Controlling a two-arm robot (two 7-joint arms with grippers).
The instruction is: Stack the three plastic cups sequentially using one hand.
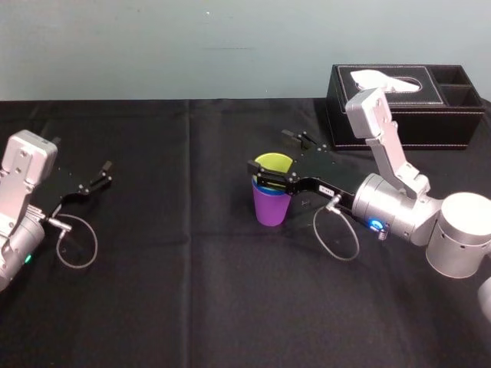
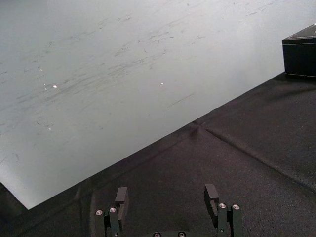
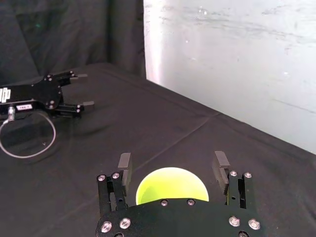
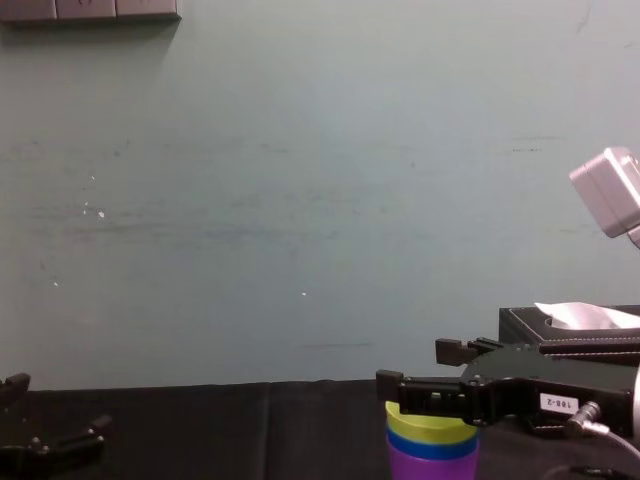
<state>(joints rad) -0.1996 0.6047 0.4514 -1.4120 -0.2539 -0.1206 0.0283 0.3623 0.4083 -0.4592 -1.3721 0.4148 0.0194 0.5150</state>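
Right gripper (image 3: 173,165) straddled the cups (image 1: 271,201), unclenched; they looked light, slick, best pinched at the rim. Left gripper (image 2: 167,193) idled far left of them, spread.

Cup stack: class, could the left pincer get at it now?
Probably yes: bare cloth lies between the open left pincer and the cup stack, though the right pincer straddles its rim.

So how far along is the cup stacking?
Done: yellow-green cup nested in blue cup, nested in purple cup. In hand: right hand straddles the top rim, fingers open, not gripping. Remaining: withdraw it, probably. Left hand idle, open, off to the left.
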